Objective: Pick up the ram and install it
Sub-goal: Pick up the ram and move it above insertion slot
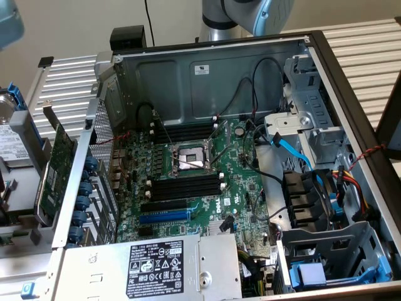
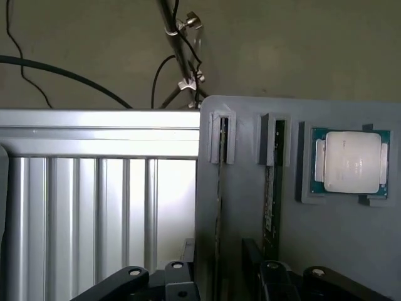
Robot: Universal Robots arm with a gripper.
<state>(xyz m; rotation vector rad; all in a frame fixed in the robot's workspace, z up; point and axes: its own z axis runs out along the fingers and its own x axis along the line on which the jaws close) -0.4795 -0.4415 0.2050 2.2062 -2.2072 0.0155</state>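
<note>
Gripper [image 2: 222, 285] jaws are wide apart with nothing clamped, sitting on either side of the ram in the grey holder [image 2: 244, 207]. The ram [image 2: 220, 188] stands on edge in its holder slot, running straight ahead on the centreline of the gap between the jaws. A second stick [image 2: 270, 194] sits in the next slot, roughly in line with one finger [image 2: 276, 279], and the CPU [image 2: 351, 162] lies in its pocket beyond that finger, well apart from the jaws.

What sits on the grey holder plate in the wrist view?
On the grey holder plate: a processor chip in a recess, the ram on edge in one slot, a second thin stick in another. The ram's near end runs between the jaws and out of the bottom of the picture.
</note>
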